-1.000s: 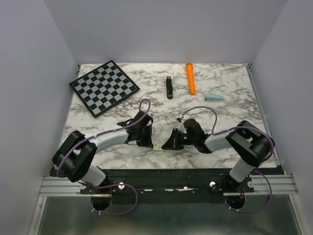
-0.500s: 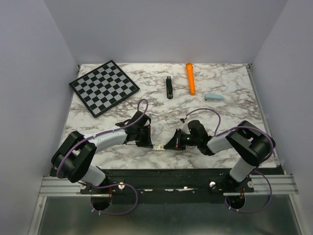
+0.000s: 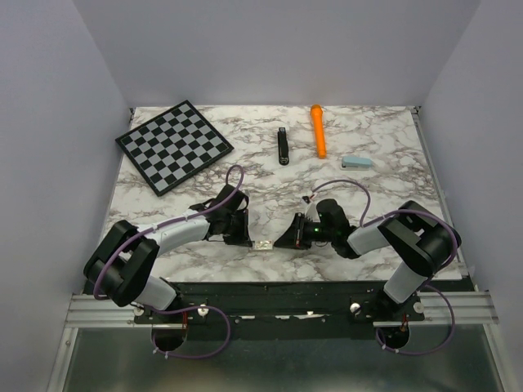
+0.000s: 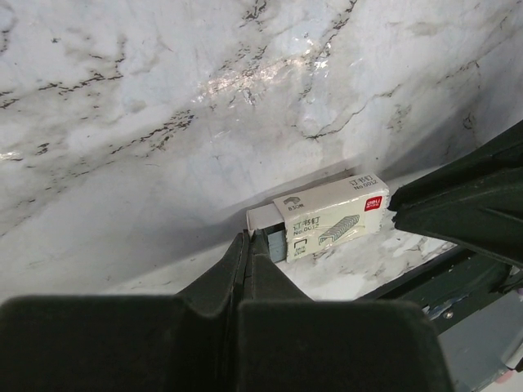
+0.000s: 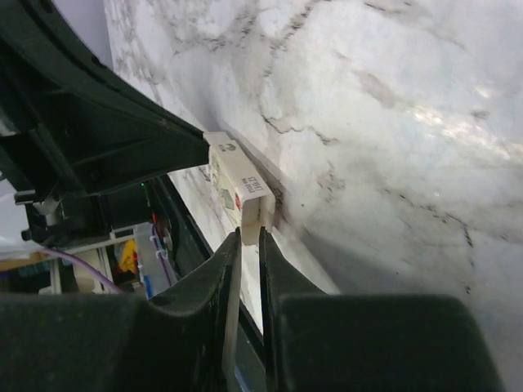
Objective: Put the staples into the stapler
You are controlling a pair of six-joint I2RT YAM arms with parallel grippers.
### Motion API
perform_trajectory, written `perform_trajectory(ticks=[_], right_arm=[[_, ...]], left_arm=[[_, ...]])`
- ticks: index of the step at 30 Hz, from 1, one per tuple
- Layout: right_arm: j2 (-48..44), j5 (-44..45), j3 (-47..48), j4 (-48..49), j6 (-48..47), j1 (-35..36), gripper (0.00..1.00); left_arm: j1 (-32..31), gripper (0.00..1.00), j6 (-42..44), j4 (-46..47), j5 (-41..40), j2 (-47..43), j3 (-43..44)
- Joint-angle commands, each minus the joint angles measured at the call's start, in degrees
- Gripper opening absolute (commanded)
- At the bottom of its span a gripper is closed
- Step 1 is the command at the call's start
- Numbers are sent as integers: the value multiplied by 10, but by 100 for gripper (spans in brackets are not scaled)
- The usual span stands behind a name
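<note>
Where the two arms meet near the front edge of the desk, a small white staple box lies flat on the marble-patterned top.

Print on the lid: "deli" in white on a red patch at one corner. "No.0012" reads as best I can make out, and it appears twice. There is a small line drawing of a staple strip. The remaining characters are too fine to read. From overhead the box is only a white speck and no writing resolves.

Staples: a dull grey block shows at the box's open end. Only a short stub is visible; the rest is hidden by the sleeve and by the fingers in front.

Left end effector: black tapered fingers are pressed together with no gap, tips right at the grey stub.

Right end effector: there is a narrow slit between the fingers, with the opposite end of the box at the tips. I cannot tell whether the box is pinched or merely met.

Stapler: slim and black, it lies well apart toward the far side, untouched. Its detail is too small to read.

Near it lies an orange marker, cylindrical. A pale blue box sits further right. A chessboard with grey and black squares lies angled at far left.
</note>
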Motion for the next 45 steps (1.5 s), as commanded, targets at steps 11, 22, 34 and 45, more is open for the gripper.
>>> perform_trajectory(ticks=[11,22,34,45], right_arm=[[76,-68,-4,178,53,-4,42],[117,-85,10,222,70,-3,42],[131,-86,3,264,83,-3,2],[120,-81,-25,264,67,-13,1]], left_arm=[[2,0,-4,-4,11,-5,9],[2,0,-9,3,15,1,12],[3,0,-12,6,19,-8,7],[29,0,5,-13,20,-34,-5]])
